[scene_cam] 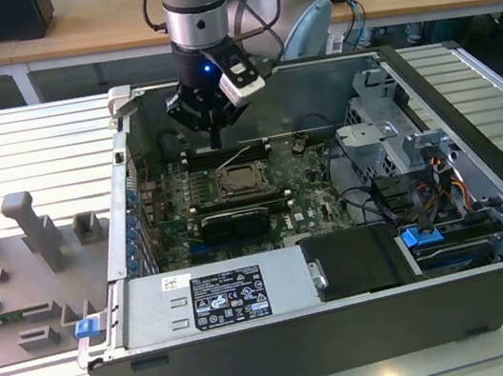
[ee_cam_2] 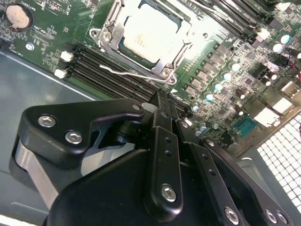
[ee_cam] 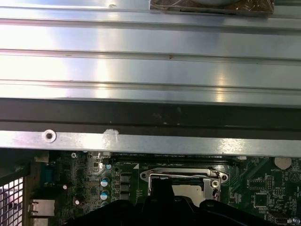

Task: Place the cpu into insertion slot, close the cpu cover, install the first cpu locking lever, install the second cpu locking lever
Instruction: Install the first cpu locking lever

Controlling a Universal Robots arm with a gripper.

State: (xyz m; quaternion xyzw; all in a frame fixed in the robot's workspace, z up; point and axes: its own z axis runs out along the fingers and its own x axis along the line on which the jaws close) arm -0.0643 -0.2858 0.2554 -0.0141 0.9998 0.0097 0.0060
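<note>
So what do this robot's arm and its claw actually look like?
The arm is a silver-grey tube with a small blue light, black cables looping beside it. The gripper is black, built of jointed links with silver screws, with a white box clipped alongside.

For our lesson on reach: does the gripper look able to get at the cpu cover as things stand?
Probably yes. The gripper hangs over the open case close beside the cpu cover, which lies flat over the cpu, and nothing stands between them.
</note>
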